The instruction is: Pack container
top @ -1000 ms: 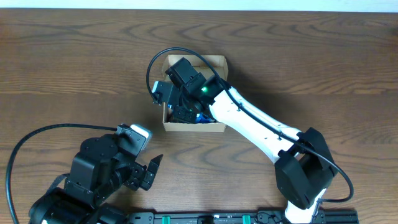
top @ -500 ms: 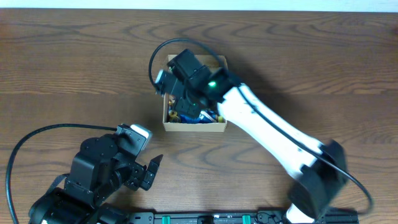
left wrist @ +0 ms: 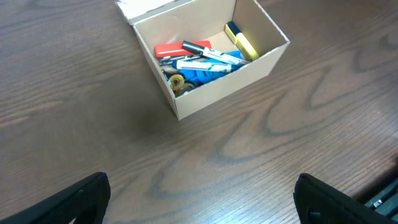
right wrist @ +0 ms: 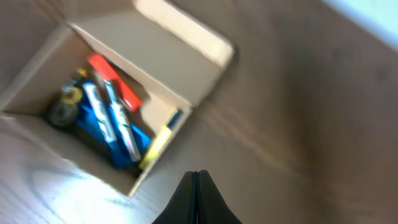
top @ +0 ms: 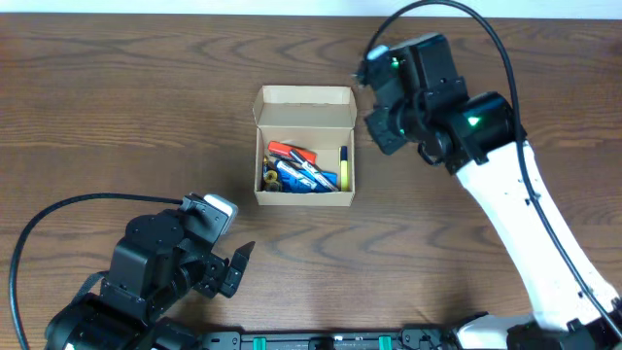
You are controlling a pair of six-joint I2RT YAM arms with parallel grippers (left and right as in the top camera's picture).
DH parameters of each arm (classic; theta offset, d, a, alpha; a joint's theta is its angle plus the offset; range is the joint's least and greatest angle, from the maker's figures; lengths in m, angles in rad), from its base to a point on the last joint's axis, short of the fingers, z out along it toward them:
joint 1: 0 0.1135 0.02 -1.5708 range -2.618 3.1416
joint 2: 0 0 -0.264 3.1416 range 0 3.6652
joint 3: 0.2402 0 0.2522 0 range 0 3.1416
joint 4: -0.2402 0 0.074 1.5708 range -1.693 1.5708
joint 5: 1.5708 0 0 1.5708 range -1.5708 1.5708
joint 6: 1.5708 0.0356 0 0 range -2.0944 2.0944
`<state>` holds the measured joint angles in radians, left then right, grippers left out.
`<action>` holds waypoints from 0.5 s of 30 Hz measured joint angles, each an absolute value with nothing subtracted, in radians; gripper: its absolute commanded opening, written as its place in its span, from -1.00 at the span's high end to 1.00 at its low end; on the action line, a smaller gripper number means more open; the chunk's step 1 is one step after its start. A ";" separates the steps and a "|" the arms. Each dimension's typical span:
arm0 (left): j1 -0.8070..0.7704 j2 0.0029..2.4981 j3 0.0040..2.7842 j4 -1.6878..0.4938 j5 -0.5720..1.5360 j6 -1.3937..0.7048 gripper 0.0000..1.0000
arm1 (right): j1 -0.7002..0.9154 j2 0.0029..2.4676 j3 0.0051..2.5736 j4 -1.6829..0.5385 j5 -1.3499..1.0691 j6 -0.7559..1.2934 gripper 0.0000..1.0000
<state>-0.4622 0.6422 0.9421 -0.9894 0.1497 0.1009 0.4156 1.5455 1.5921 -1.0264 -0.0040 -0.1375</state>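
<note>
Container (top: 303, 105): tan card box, mid counter (top: 117, 117), flap lid open at rear. Contents: red marker (top: 292, 153), blue pens (top: 292, 178), yellow highlighter (top: 343, 167), all lying flat inside.
Step, as judged: shut lid. Approach flap from behind, fold fwd slowly, brace front wall so box won't skid.
R gripper (right wrist: 198, 180): pressed together, empty, beside box's rear-right corner, not touching.
L gripper (left wrist: 202, 190): spread wide, empty, well apart, front-left.

Container (top: 304, 199) open on worktop (top: 117, 117) — pens (top: 301, 167) inside.
Right hand (top: 377, 131) near it; left hand (top: 233, 271) well apart — spread wide.
</note>
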 measured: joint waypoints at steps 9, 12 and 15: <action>-0.462 0.642 0.942 -0.963 0.144 0.101 -0.90 | 0.249 1.563 1.161 -0.643 -0.132 0.079 0.98; -0.462 0.642 0.942 -0.915 0.113 0.102 -0.90 | 0.240 1.564 1.082 -0.521 -0.165 0.147 0.97; -0.460 0.647 0.942 -0.842 0.054 0.098 -0.90 | 0.239 1.564 0.998 -0.386 -0.191 0.233 0.98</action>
<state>-0.4603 0.6472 0.9424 -0.8425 0.0544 0.0982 0.2394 1.5642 0.9977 -0.3859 -0.1913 0.2325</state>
